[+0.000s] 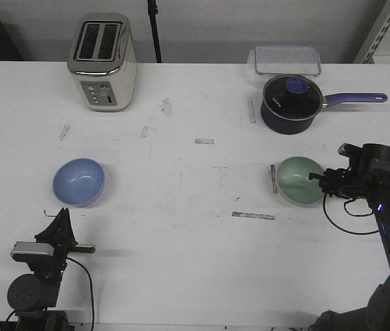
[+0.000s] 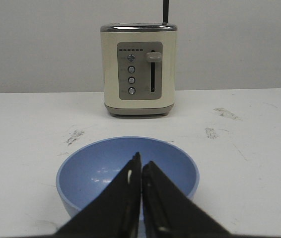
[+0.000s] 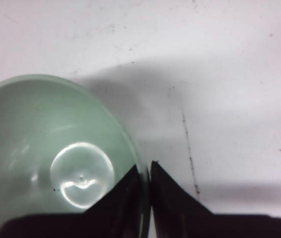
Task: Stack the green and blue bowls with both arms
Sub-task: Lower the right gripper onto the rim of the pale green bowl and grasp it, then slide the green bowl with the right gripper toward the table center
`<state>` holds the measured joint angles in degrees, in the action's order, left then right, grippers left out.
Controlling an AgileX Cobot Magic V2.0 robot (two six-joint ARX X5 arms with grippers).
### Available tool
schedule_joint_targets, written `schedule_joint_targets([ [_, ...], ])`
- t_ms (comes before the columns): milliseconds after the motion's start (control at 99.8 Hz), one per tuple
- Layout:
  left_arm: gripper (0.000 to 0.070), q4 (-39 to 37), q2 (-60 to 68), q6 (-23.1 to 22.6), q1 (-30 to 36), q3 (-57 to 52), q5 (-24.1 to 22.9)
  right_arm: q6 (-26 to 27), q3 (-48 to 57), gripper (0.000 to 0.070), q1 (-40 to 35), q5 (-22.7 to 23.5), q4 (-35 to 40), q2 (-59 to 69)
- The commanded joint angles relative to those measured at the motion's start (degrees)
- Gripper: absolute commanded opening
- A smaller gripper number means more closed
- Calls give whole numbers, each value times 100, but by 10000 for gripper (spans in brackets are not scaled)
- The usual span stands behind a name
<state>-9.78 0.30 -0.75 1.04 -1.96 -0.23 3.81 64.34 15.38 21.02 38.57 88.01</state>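
Front view: pale mint-green smooth round bowl (image 1: 300, 181) right of centre at right gripper (image 1: 317, 177), periwinkle-blue smooth round bowl (image 1: 78, 182) left, beyond left gripper (image 1: 63, 222); left wrist: fingers (image 2: 125, 198) together, near side of blue bowl (image 2: 127, 171); right wrist: fingers (image 3: 170, 193) clamped on green rim (image 3: 135, 163).

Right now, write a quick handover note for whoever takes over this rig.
Left gripper: shut, empty, raised at the table's near edge, pointing at the blue bowl, not touching it.
Right gripper: shut on the rim of the green bowl, one finger inside, one outside.
Both bowls sit on the table, far apart, empty.
Done: green bowl gripped.
Left: lift it and nest the two bowls together.
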Motion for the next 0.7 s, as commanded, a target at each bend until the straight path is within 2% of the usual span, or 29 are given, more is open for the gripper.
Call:
schedule_joint_targets([
  [0,2,-61,-11,-50,4,127,-22,293,74,6,-22,46,-66,-164],
  [201,2,-61,-11,-50,4,127,-22,660,79,6,-393,37,-258,-407],
  [321,2,-61,-11,-50,4,127,-22,1290,127,6,-828,-133,-251,-407],
  [431,2,-61,-11,-50,4,127,-22,1989,201,6,-1414,-573,-254,-391],
  [612,2,-61,-11,-50,4,127,-22,2415,389,6,-2306,-1373,-219,-317],
  [692,2,-61,-11,-50,4,127,-22,2573,503,6,-2702,-1582,-190,-192],
])
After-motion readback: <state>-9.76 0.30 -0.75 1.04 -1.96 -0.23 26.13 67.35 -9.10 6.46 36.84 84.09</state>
